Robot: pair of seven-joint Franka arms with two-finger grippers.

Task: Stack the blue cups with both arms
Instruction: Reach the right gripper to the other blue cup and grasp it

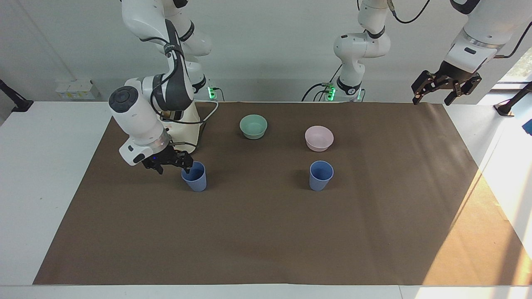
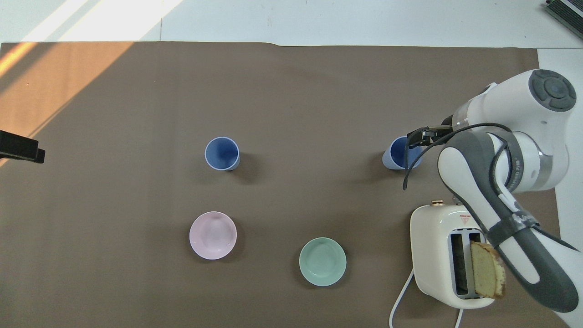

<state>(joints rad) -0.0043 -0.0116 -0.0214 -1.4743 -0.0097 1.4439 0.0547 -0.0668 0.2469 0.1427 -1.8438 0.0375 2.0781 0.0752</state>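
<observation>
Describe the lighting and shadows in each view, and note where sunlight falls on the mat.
Facing view: a warm sunlit wedge crosses the brown mat at the left arm's end, farthest from the robots; each blue cup casts a soft shadow. Overhead view: the same orange patch fills the mat's far corner; the bowls' shadows are faint and the light is otherwise even.
</observation>
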